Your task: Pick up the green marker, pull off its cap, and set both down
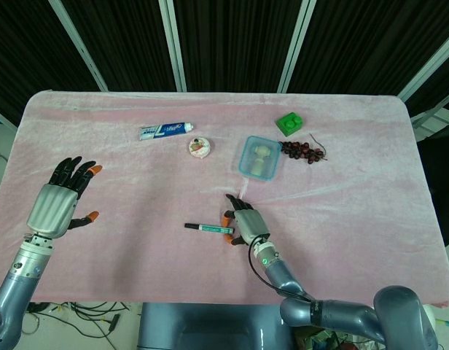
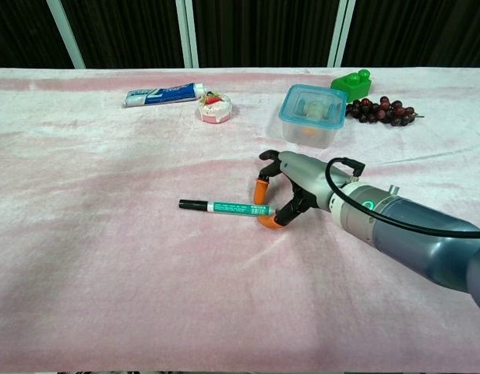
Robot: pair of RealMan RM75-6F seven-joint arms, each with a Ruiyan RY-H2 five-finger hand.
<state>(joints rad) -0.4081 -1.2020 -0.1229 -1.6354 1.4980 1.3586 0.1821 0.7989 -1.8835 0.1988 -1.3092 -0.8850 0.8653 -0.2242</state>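
Note:
The green marker (image 1: 208, 229) (image 2: 224, 207) lies flat on the pink cloth, with its black cap (image 2: 192, 205) on and pointing left. My right hand (image 1: 244, 224) (image 2: 291, 191) is at the marker's right end. One orange fingertip is just behind that end and the thumb tip just in front, with both tips against the barrel. My left hand (image 1: 60, 200) hovers at the far left with its fingers spread and nothing in it. The chest view does not show it.
At the back of the table are a toothpaste tube (image 1: 165, 130) (image 2: 162, 95), a small round cake (image 1: 200, 146) (image 2: 215, 109), a blue lidded container (image 1: 259, 157) (image 2: 310, 113), a green block (image 1: 289, 122) (image 2: 351, 81) and grapes (image 1: 303, 151) (image 2: 380, 110).

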